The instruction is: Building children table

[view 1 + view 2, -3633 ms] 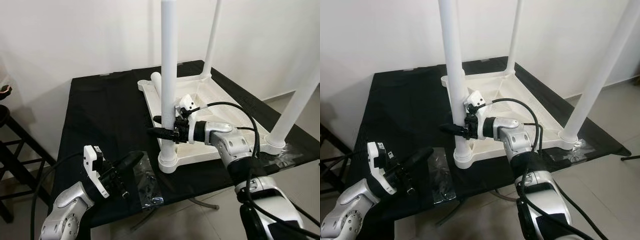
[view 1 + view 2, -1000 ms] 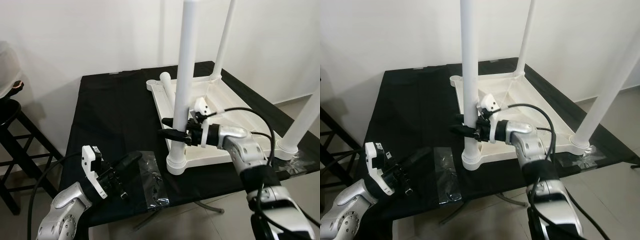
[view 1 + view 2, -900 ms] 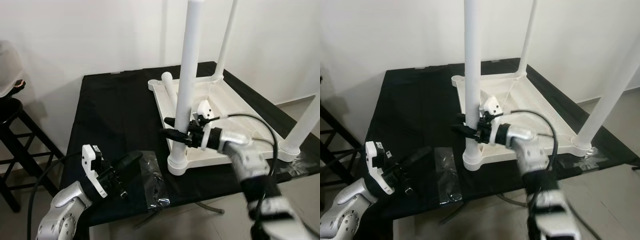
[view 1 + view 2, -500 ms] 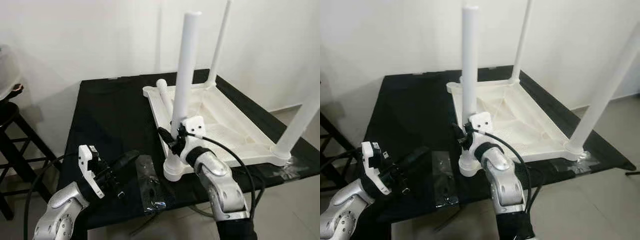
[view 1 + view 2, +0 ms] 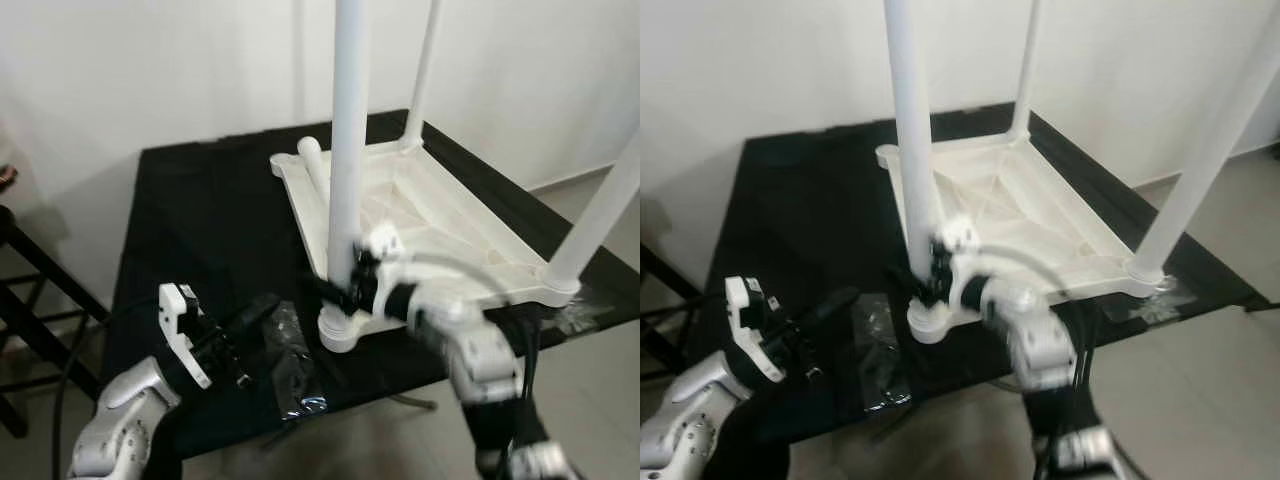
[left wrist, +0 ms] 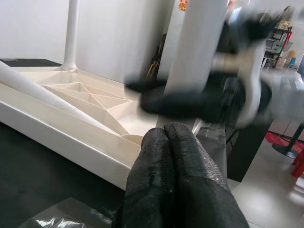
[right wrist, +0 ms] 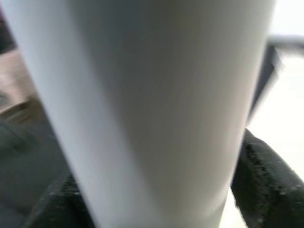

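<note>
**Inverted children's table; near leg between right tool's open fingers**

The white children's table point(image 5: 430, 215) is seen lying upside down on the black surface point(image 5: 200, 210), its ribbed underside facing up. Three legs are standing upright in corner sockets: the near-left leg point(image 5: 345, 170), a far leg point(image 5: 422, 70) and a near-right leg point(image 5: 600, 205). All three tops are cut off by the frame edge. A fourth leg point(image 5: 312, 168) is noted lying loose along the left rim of the tabletop, near the far-left corner.

The right tool point(image 5: 340, 290) is open around the near-left leg just above its socket, one black finger on each side of the tube. In the right wrist view the leg point(image 7: 142, 104) is a blurred white column, with a black fingertip point(image 7: 261, 180) visible at either edge. The right arm is motion-blurred in both eye views, so fine detail at the fingers cannot be made out.

The left tool point(image 5: 255, 315) is held low over the near-left part of the surface, pointing toward the socket. In the left wrist view its fingers point(image 6: 175, 180) are pressed together with nothing between them.

A crumpled clear plastic bag point(image 5: 295, 365) is lying flat on the surface just beside the left tool; its contents cannot be told. A dark stool point(image 5: 25, 300) is partly cut off at the left edge.
</note>
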